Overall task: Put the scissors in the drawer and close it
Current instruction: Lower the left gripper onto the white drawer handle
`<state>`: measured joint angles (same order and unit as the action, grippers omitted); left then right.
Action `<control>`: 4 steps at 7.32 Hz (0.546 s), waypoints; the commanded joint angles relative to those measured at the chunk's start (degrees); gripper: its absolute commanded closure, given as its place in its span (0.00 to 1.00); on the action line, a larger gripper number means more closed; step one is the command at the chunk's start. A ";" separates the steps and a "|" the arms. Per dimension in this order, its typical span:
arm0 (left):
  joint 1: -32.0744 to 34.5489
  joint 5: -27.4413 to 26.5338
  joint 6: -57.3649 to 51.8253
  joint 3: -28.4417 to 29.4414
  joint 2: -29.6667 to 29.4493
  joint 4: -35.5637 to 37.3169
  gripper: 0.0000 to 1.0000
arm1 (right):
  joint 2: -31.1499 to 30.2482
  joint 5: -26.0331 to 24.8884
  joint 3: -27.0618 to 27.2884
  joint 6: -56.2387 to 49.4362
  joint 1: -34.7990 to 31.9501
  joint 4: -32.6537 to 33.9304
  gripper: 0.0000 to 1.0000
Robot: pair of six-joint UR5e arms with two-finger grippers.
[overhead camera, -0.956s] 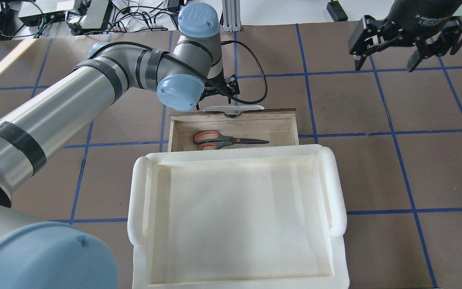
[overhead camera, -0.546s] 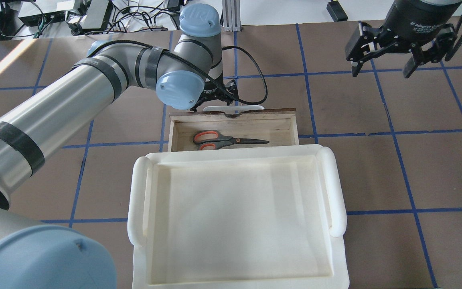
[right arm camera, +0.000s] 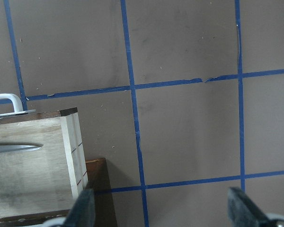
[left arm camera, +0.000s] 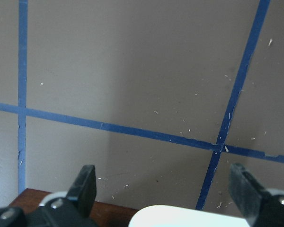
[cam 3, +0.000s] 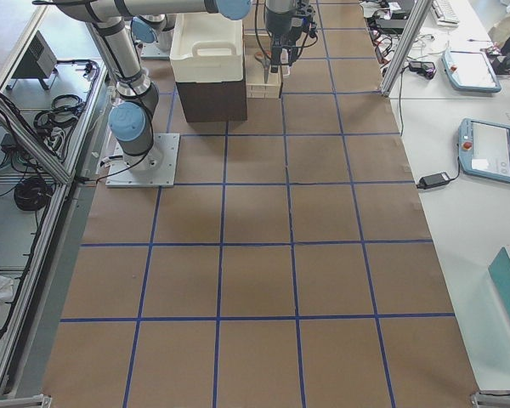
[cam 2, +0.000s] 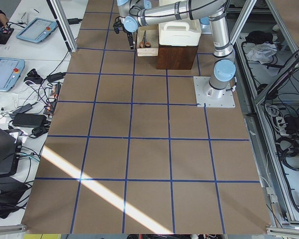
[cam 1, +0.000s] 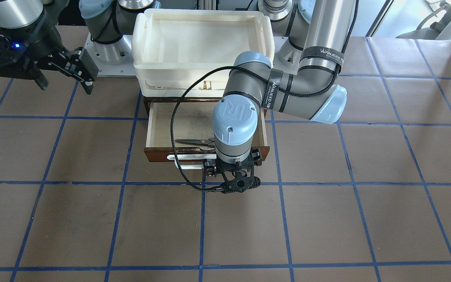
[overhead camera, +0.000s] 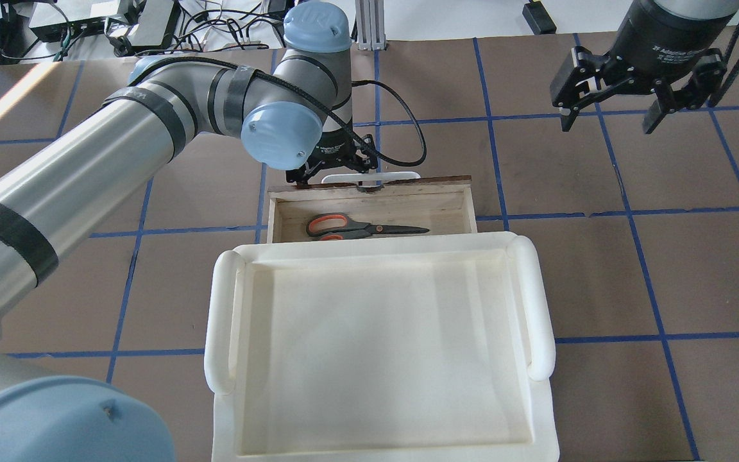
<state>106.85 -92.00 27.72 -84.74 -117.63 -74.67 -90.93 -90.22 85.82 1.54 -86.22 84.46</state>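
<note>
Left end effector (cam 1: pixel 235 172): released, fingers (left arm camera: pixel 85 187) spread wide, set at the drawer front. The white bar handle (overhead camera: pixel 401 174) shows between them, ungrasped.
Right end effector (overhead camera: pixel 608 115): released, empty, hanging above the bench (overhead camera: pixel 600 269), well apart from the drawer.
Scissors (overhead camera: pixel 363 227): lying flat inside the drawer (overhead camera: pixel 469 208), blades toward the robot's right.
Drawer: pulled out from beneath the cream tray (overhead camera: pixel 539 301).
Status: placement done; closing outstanding.
Remaining, as judged: a push on the front panel until it seats flush.
</note>
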 commanded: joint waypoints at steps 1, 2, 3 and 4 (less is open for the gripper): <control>0.11 0.07 -0.04 0.01 0.47 -2.57 0.00 | -0.12 -0.13 0.40 -0.04 0.00 0.00 0.00; 0.11 0.07 -0.04 -0.08 0.82 -4.15 0.00 | -0.12 0.05 0.40 -0.04 0.00 0.00 0.00; 0.11 0.07 -0.04 -0.08 1.43 -6.25 0.00 | -0.12 -0.04 0.40 -0.04 0.00 0.00 0.00; 0.20 0.07 -0.04 -0.08 1.96 -8.36 0.00 | -0.12 -0.04 0.40 -0.04 0.00 0.00 0.00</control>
<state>107.00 -91.94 27.68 -84.81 -116.31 -80.62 -91.05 -90.25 86.21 1.49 -86.22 84.46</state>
